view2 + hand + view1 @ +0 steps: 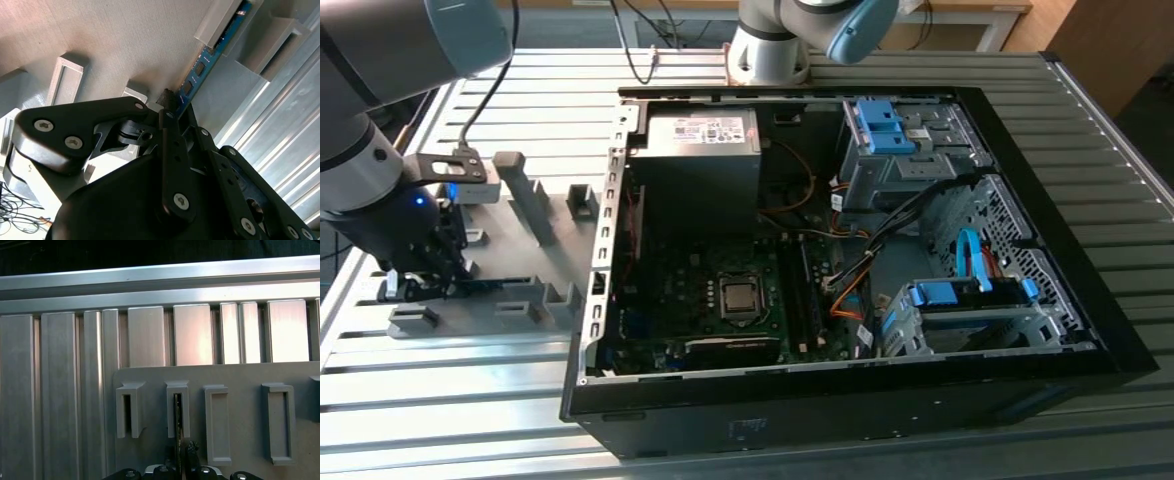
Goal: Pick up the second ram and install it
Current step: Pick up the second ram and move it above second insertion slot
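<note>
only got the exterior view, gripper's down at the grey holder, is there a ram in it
Observer: Yes. The second wrist view shows a blue ram with dark chips in the holder.
Operator: how close is the gripper
Observer: The gripper is right at the ram, which runs from it into a bracket of the holder.
Operator: lined up?
Observer: In the first wrist view the ram stands edge-on in one bracket, in line with the gripper.

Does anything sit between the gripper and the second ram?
Nothing visible. In the second wrist view the gripper is right at the blue ram stick, which stands on edge in the grey holder fixture's slots.
</note>
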Available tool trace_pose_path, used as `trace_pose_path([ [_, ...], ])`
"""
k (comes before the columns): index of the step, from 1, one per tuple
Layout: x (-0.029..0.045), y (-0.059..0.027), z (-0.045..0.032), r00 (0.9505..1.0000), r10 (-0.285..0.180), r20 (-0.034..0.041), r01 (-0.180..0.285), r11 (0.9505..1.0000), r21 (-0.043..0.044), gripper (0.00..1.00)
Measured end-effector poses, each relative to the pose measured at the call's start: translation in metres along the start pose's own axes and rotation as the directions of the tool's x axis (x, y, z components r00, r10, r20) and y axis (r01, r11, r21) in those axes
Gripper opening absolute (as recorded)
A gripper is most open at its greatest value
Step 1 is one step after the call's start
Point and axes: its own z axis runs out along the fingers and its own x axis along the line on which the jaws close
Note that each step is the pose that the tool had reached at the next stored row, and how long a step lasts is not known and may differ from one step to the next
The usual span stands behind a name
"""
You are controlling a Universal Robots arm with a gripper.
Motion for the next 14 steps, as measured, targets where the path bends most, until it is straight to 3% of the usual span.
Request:
trace_pose_path([
  [14,0.0000,-0.0001,-0.0024,1.0000,0.000,0.0002,0.000,1.0000,0.0002,0.23],
])
